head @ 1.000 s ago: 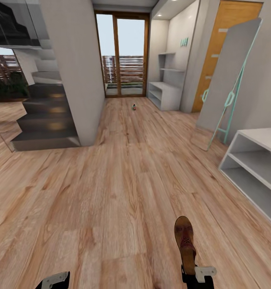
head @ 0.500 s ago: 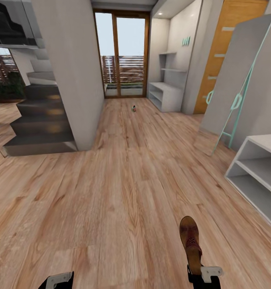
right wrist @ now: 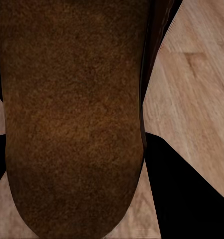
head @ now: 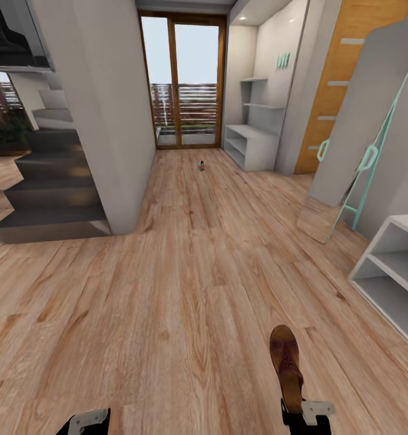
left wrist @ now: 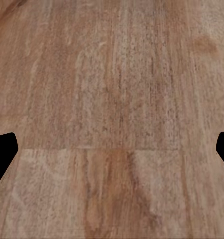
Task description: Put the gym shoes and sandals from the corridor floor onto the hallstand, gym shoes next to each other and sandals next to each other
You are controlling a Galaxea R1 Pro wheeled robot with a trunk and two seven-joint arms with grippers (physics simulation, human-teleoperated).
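A dark brown sandal (head: 286, 362) sticks out forward from my right gripper (head: 303, 417), which is shut on its heel end at the bottom right of the head view. In the right wrist view the sandal's brown surface (right wrist: 72, 114) lies between dark fingers (right wrist: 184, 199). My left gripper (head: 86, 421) is low at the bottom left, open over bare corridor floor (left wrist: 112, 99), with nothing between its fingertips (left wrist: 2, 152). Far ahead a tiny gym shoe (head: 201, 165) lies on the floor. The pale-grey hallstand (head: 252, 145) stands beyond it on the right, under teal letters (head: 281, 60).
A second white shelf unit (head: 392, 275) stands close on the right, with a tall leaning mirror (head: 355, 133) behind it. Dark stairs (head: 49, 193) and a grey wall block (head: 110, 115) are on the left. Glass doors (head: 182, 84) close the corridor's far end.
The whole view has shifted: the camera moved forward, so the near white unit and mirror slid right and the stairs slid left. The sandal stays in my right gripper.
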